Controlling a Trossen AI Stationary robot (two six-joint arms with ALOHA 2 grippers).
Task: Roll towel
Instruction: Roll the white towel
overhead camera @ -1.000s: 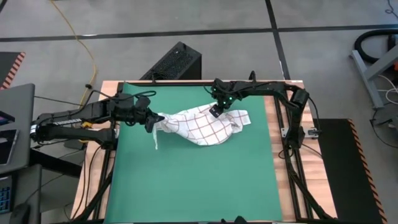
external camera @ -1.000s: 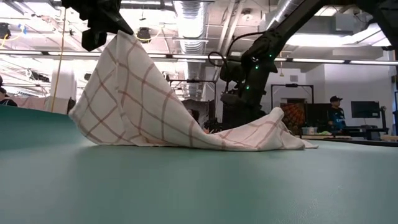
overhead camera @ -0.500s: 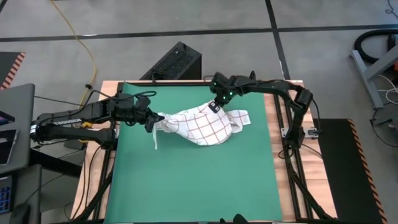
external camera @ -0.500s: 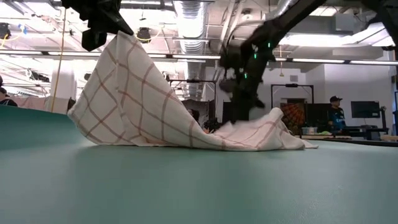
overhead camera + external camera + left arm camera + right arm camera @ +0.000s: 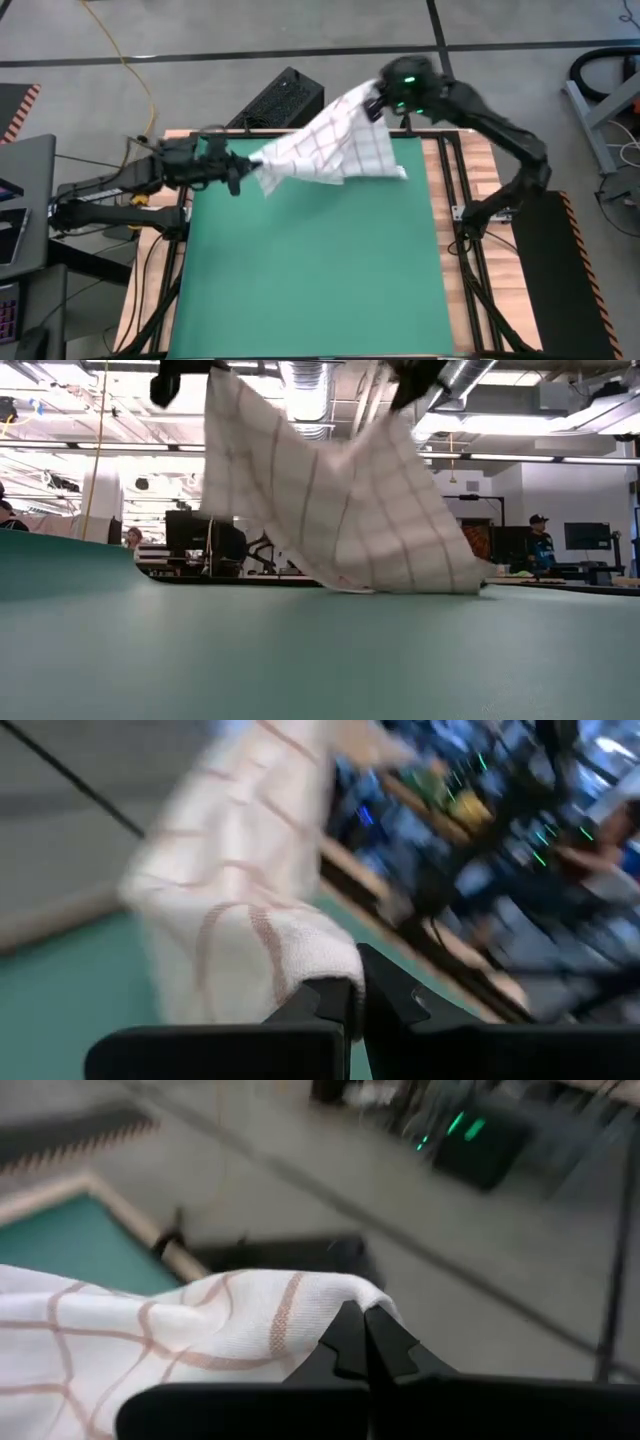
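Now that the right gripper (image 5: 372,104) has clamped shut on a corner and risen, the thin white cloth towel with red grid lines (image 5: 330,145) hangs stretched above the green mat (image 5: 310,270) from the shut left gripper (image 5: 243,172), ready for flattening before rolling.

white towel (image 5: 335,148) (red grid), green mat (image 5: 310,270)

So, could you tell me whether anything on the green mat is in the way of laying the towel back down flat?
Nothing visible is. The towel hangs stretched between the left gripper and right gripper, each shut on a corner, and the green mat below shows only bare surface.
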